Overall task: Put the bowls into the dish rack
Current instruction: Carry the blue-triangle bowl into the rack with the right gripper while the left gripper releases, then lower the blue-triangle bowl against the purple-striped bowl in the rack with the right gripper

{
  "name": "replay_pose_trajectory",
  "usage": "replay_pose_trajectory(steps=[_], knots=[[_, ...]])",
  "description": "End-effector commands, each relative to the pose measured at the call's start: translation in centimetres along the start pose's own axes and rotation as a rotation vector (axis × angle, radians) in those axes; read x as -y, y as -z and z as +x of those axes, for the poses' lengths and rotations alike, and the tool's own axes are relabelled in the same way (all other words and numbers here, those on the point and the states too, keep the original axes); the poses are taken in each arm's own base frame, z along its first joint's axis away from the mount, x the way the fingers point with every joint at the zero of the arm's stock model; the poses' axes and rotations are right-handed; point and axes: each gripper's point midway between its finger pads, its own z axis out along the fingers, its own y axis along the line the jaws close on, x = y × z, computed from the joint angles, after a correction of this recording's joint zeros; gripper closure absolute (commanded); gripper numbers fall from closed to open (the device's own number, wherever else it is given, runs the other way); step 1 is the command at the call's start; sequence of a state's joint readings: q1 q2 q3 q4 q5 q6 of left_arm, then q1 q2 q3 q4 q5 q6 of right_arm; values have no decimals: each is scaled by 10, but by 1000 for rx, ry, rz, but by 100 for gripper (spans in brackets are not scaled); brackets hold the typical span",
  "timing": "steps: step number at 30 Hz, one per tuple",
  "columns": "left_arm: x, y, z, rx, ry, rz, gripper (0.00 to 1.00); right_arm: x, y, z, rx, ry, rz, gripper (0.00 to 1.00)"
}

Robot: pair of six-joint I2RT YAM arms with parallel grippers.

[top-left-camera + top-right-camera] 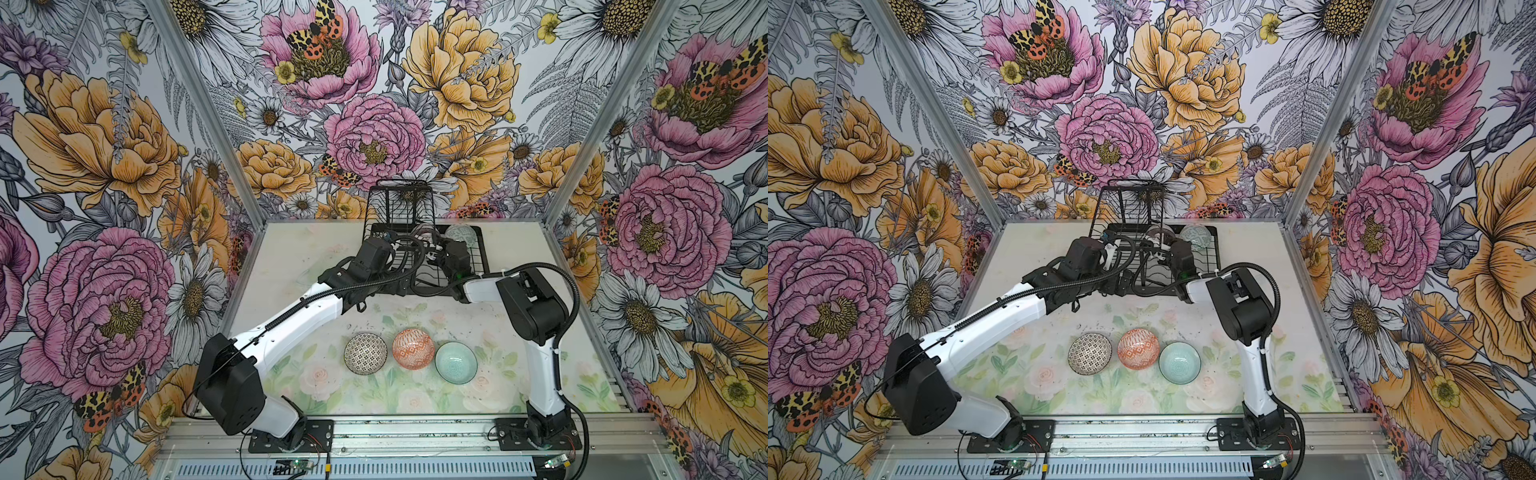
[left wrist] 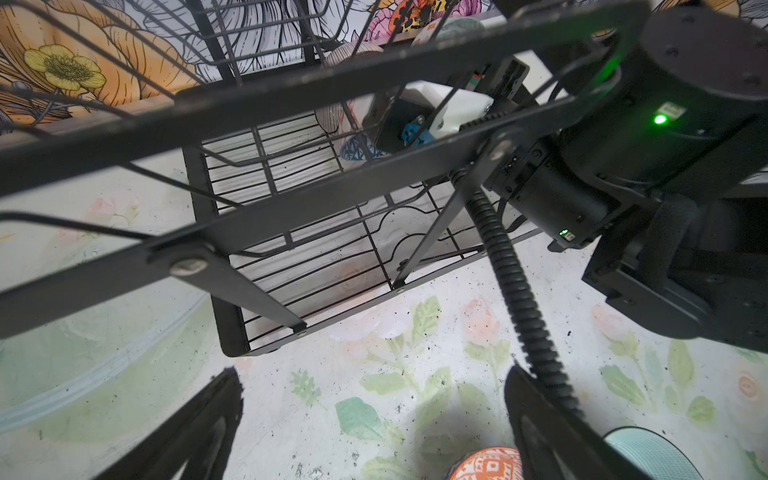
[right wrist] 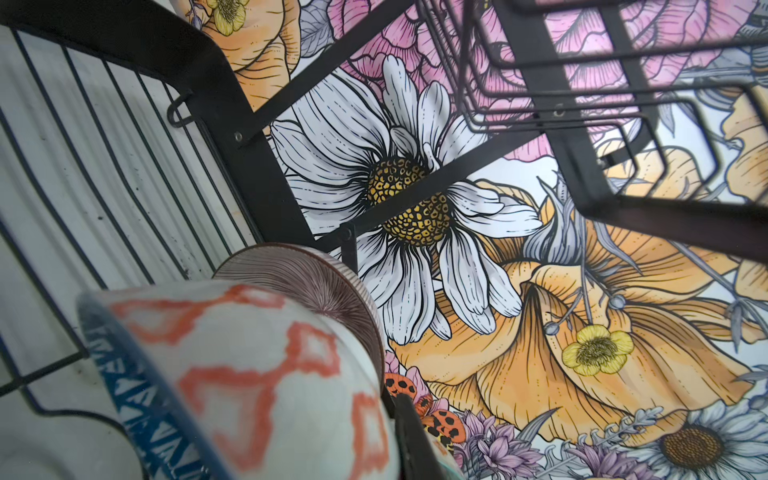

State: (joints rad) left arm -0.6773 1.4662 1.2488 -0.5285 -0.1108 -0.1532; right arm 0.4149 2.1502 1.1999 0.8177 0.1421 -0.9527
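The black wire dish rack [image 1: 483,249] stands at the back of the table. A grey-green bowl [image 1: 461,235] and a pink-lined bowl [image 3: 307,278] stand on edge inside it. My right gripper [image 3: 386,419] is inside the rack, shut on the wall of the blue-triangled bowl [image 3: 249,374], with one finger [image 3: 411,440] showing outside the wall. My left gripper [image 2: 374,372] hangs open and empty over the table beside the rack's front left corner. The dotted bowl [image 1: 365,354], orange-diamond bowl [image 1: 413,348] and pale teal bowl [image 1: 456,362] sit in a row at the front.
The rack's raised basket tier [image 1: 399,203] stands at its back left, and its frame bars [image 2: 291,195] pass close to my left wrist. Both arms' cables [image 1: 407,266] cross over the rack's front. Flowered walls enclose the table on three sides.
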Motion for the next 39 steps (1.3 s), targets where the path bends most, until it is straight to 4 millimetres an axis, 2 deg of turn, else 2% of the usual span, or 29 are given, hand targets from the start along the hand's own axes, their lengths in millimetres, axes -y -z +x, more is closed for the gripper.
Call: replay_pose_trajectory(steps=[1,11,21,25,31,34,39], knots=[[4,-1,2,-3,-3,27,1,11,-8,-17,47,33,53,100],[2,0,5,-4,-5,20,1,3,-11,-16,52,65,20,100],[2,-1,4,-1,-4,27,1,-12,-4,-14,52,73,-54,100],[2,-2,3,-1,-3,31,1,-7,-6,-13,37,81,-28,100],[4,-3,2,-4,0,35,1,17,-11,-13,25,122,123,100],[4,-3,3,-4,3,35,1,23,-10,-16,38,127,160,100],[3,-5,5,-10,2,34,1,15,-11,-18,53,132,130,100]])
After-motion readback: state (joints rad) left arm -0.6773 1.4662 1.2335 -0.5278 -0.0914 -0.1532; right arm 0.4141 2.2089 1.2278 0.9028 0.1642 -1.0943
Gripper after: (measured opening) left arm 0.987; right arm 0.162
